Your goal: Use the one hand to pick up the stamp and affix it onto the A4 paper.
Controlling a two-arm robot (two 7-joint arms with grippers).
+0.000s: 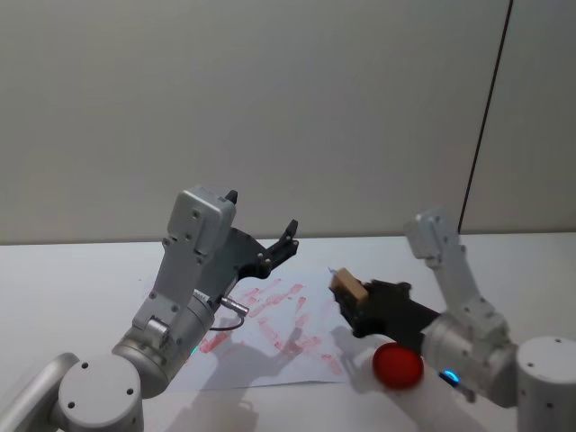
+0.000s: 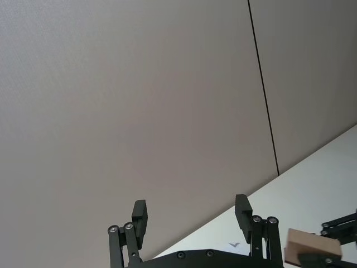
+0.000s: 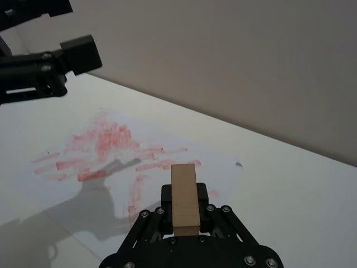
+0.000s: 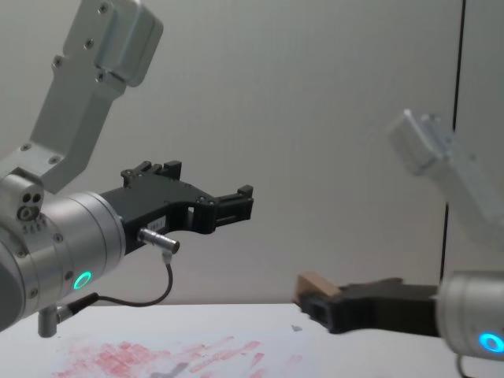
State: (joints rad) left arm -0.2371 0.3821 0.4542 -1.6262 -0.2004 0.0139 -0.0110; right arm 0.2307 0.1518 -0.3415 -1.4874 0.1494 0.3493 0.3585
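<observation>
The light-brown wooden stamp (image 1: pixel 347 287) is clamped between the black fingers of my right gripper (image 1: pixel 351 297), held in the air over the right part of the A4 paper (image 1: pixel 270 328). In the right wrist view the stamp (image 3: pixel 184 194) stands up between the jaws, above the white sheet (image 3: pixel 111 162) smeared with red-pink ink. From the chest the stamp (image 4: pixel 316 284) hangs a little above the paper (image 4: pixel 173 358). My left gripper (image 1: pixel 288 236) is parked high over the sheet's left side, fingers (image 2: pixel 139 217) spread open and holding nothing.
A red round object (image 1: pixel 398 364) lies on the white table (image 1: pixel 72 279) just under my right forearm, near the sheet's right corner. A small grey mark (image 3: pixel 239 164) sits by the paper's far edge. A grey wall stands behind the table.
</observation>
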